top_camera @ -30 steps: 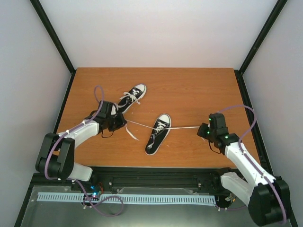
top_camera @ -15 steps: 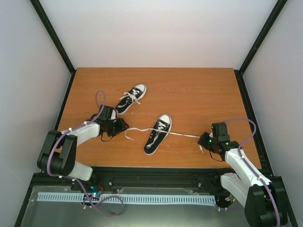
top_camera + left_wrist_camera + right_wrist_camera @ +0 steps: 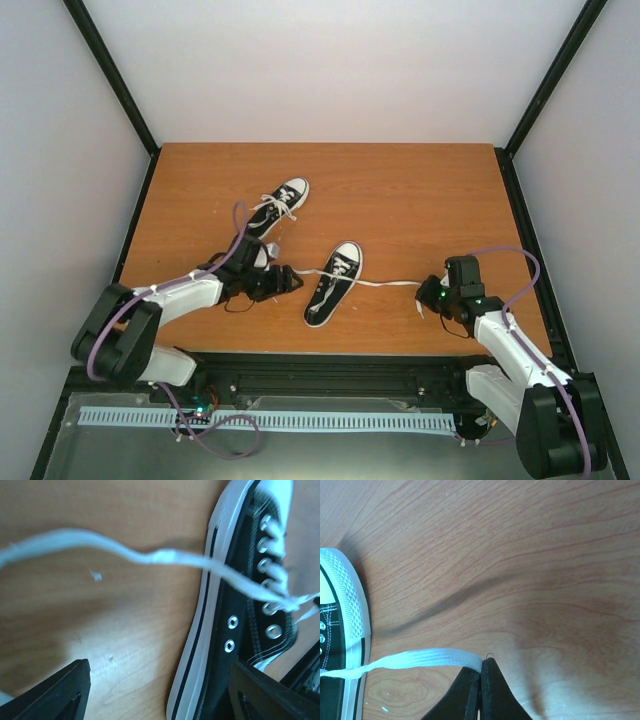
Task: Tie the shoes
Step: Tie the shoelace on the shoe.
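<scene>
The wooden table [image 3: 420,190] carries both shoes: the far shoe [image 3: 279,207] left of centre, the near shoe [image 3: 333,283] about mid-table. At the right, the right claw [image 3: 481,669] is pinched tight on the end of a white lace [image 3: 385,284] running from the near shoe. The left claw [image 3: 160,695] gapes wide just left of that shoe, gripping nothing; a second lace [image 3: 150,557] lies loose before it.
</scene>
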Robot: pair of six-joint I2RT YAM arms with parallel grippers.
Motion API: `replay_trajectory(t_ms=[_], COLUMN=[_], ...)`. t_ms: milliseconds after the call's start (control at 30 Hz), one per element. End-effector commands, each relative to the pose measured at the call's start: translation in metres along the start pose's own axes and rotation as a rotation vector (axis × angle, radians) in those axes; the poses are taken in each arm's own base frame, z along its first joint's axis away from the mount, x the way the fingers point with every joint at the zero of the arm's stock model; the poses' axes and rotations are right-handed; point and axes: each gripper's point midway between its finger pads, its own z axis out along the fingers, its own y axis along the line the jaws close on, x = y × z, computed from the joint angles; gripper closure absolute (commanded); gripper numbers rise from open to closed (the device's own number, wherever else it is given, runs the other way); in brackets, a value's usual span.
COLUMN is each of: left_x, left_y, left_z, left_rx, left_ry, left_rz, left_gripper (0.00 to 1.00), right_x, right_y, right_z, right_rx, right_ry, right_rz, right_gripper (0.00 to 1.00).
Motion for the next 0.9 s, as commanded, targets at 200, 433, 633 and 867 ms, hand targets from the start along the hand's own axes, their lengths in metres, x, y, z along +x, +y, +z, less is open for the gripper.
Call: replay_trajectory(t_ms=[200, 433, 633, 867], left_x=[0.042, 0.072, 0.063, 0.000], left_y=[-0.035, -0.067, -0.076, -0.050], left_z=[0.031, 0.054, 0.045, 0.008], left_rx=[0.147, 0.206, 0.170, -0.156], left_ry=[0.145, 0.265, 0.218, -0.084], left_rz=[0.006, 0.062, 0.156, 0.447], left_gripper=[0.23, 0.22, 0.22, 0.25], right_x=[-0.021, -0.025, -0.025, -0.027], right_y=[0.015, 0.008, 0.007, 0.010], right_z=[-0.012, -0.009, -0.008, -0.009], right_rx=[-0.042, -0.004, 0.000, -0.013], right_ry=[-0.089, -0.107, -0.108, -0.113], right_rz=[-0.015, -0.023, -0.020, -0.036], right_gripper=[0.97, 0.97, 0.97, 0.97])
